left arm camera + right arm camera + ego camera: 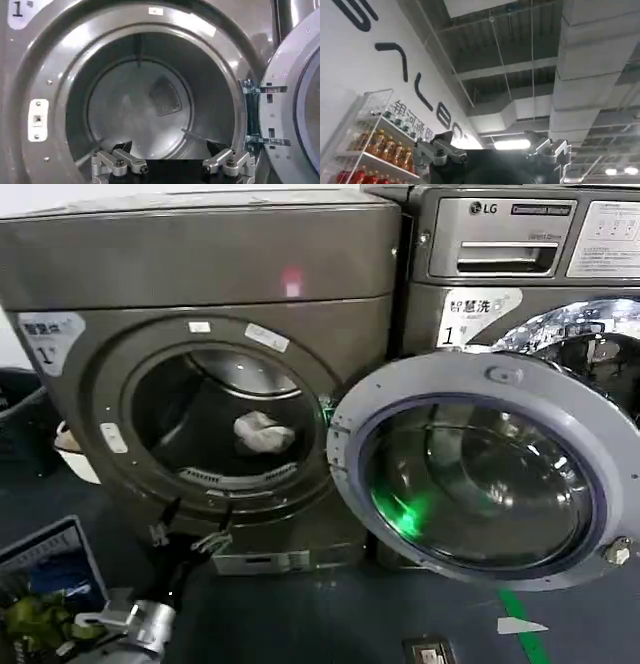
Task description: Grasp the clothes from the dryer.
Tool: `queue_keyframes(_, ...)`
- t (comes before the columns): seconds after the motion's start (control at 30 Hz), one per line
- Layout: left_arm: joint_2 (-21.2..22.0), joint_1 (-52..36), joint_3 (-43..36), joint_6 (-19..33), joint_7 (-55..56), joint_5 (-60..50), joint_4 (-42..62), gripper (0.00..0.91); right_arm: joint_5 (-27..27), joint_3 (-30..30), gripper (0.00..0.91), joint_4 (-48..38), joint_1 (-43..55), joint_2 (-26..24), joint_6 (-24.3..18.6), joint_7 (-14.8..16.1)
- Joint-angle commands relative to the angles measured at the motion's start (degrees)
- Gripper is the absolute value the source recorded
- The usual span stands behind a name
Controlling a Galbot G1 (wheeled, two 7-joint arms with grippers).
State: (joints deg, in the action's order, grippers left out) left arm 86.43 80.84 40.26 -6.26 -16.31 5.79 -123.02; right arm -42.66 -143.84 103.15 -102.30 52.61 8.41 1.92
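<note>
A dark blue-grey floor (pixel 330 614) runs before the machines, crossed by a green tape strip (pixel 525 634) near a white arrow mark (pixel 520 625). Beside the open door stands an LG-badged machine (pixel 520 244). Overhead, grey ducts (pixel 590 75) and lit ceiling lamps (pixel 512 144) hang by a white wall (pixel 360 75); a wire shelf of bottles (pixel 375 145) leans against it.

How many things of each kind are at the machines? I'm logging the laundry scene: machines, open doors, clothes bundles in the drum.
Machines: 2, the dryer and the LG machine
Open doors: 1, the door
Clothes bundles: 1, the clothes
Total: 4
</note>
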Motion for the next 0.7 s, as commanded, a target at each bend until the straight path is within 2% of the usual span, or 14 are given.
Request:
queue_keyframes(0.03,-0.07,-0.04,0.03,0.00,0.02,0.07,0.03,0.907,-0.03,0.17,0.907,0.12,0.08,-0.03,-0.36,0.00)
queue_keyframes(0.7,0.01,-0.73,-0.02,-0.23,0.43,0.19,0.60,0.907,-0.03,0.01,0.907,0.62,-0.19,0.27,-0.51,0.18)
